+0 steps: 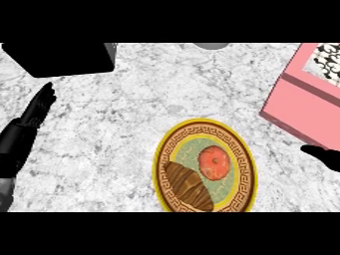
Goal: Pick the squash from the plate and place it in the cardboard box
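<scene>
While left hand [34,115] rests straight, right hand [333,160] nr plate [243,149]

A round plate [169,149] with a yellow rim and a patterned brown band lay in the lower middle of the frame on the white marbled table [128,109]. On its pale green centre sat the squash [214,162], orange-red and rounded, and just beside it at lower left a brown croissant [187,187]. A pink box [312,109] with a black-and-white patterned inside filled the upper right of the frame, well apart from the plate. A black block [62,59] stood at upper left. The left hand [34,115] lay at the left edge, fingers straight and pointing up the frame. The right hand [333,159] showed at the right edge, below the box, its fingers hard to make out.
</scene>
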Tool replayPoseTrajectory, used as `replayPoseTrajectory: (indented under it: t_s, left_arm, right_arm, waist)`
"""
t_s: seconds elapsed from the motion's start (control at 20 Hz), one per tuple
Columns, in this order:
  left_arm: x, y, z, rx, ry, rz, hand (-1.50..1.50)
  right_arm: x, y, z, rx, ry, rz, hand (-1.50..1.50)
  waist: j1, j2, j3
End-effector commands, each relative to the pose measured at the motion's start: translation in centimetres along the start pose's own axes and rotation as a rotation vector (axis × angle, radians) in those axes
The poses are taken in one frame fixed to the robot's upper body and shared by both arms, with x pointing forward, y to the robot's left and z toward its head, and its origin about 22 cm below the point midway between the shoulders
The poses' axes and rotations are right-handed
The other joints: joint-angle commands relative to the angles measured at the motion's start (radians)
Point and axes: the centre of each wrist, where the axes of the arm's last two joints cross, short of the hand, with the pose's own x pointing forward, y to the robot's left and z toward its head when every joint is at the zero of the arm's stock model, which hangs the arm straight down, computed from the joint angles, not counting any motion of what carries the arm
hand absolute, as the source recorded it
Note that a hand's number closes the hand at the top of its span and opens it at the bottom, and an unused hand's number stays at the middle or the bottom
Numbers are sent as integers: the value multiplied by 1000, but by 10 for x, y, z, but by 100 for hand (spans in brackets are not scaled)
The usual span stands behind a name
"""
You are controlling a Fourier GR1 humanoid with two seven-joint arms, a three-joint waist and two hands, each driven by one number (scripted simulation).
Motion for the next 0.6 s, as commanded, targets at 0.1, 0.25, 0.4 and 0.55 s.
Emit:
replayPoseTrajectory:
  t_s: [0.1, 0.25, 0.4, 0.55]
  left_arm:
    - [14, -16, -10, -94, -38, -17, 0]
    - [6, -19, -13, -102, -28, -15, 0]
    - [16, -20, -16, -127, -57, 3, 0]
    - [16, -29, -22, -148, -67, -6, 0]
  right_arm:
    - [24, -7, 55, 131, -66, 271, -150]
    - [46, -8, 74, 189, -50, 357, -150]
    - [58, -11, 77, 314, 60, 519, -150]
    - [79, -10, 79, 434, 117, 635, -150]
  waist:
    - [37, 9, 1]
    - [53, 15, 1]
    - [75, 18, -2]
    - [100, 26, -3]
